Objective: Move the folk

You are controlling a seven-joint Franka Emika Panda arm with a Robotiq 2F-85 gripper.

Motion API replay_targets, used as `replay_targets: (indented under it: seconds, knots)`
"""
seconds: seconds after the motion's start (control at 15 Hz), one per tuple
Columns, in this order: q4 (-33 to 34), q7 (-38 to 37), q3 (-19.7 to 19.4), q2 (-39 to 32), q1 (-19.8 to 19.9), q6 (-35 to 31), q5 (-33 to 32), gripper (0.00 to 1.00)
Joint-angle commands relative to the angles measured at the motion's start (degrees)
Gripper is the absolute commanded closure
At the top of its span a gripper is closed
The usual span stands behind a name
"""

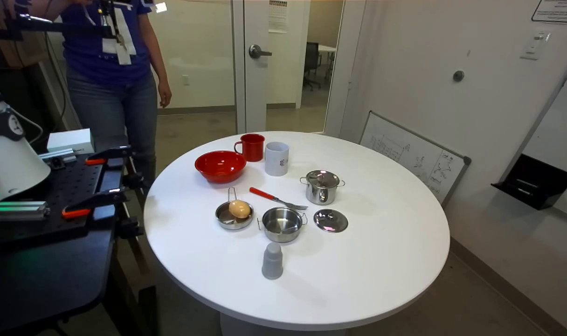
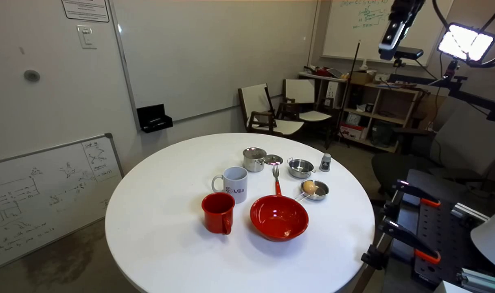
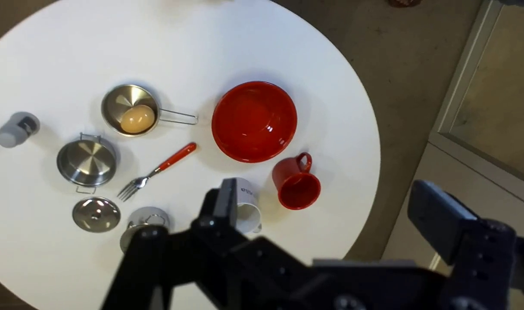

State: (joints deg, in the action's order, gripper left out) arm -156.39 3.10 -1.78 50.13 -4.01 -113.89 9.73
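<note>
The folk is a fork with a red handle and metal tines. It lies flat on the white table in both exterior views (image 1: 275,199) (image 2: 277,185) and in the wrist view (image 3: 176,156). Its handle end points towards the red bowl and its tines lie near the pots. In an exterior view the bowl's rim partly hides the handle end. My gripper (image 3: 324,189) is open and empty, its fingers wide apart. It is high above the table, and in the wrist view the fork lies to the left of the fingers. My gripper also shows at the top right of an exterior view (image 2: 389,47).
Around the fork stand a red bowl (image 3: 253,122), a red mug (image 3: 296,185), a white mug (image 3: 247,202), a pan with an egg (image 3: 138,119), an open pot (image 3: 87,161), a lid (image 3: 96,214), a lidded pot (image 1: 321,191) and a grey shaker (image 1: 273,263).
</note>
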Motion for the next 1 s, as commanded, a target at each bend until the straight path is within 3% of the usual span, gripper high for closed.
replay_targets:
  seconds: [0.0, 0.27, 0.53, 0.8, 0.93]
  knots:
    - [0.1, -6.6, 3.5, -9.6, 3.0, -7.7, -0.5, 0.0]
    - [0.0, -15.1, 7.2, -20.9, 6.6, -19.9, -3.1, 0.0]
    - [2.2, -24.2, 10.2, -34.0, 11.0, -28.3, -10.9, 0.0]
    - [8.3, -35.4, 10.7, -47.8, 13.3, -30.0, -20.6, 0.0]
    - [12.6, -35.7, 8.4, -53.3, 11.1, -27.8, -21.9, 0.0]
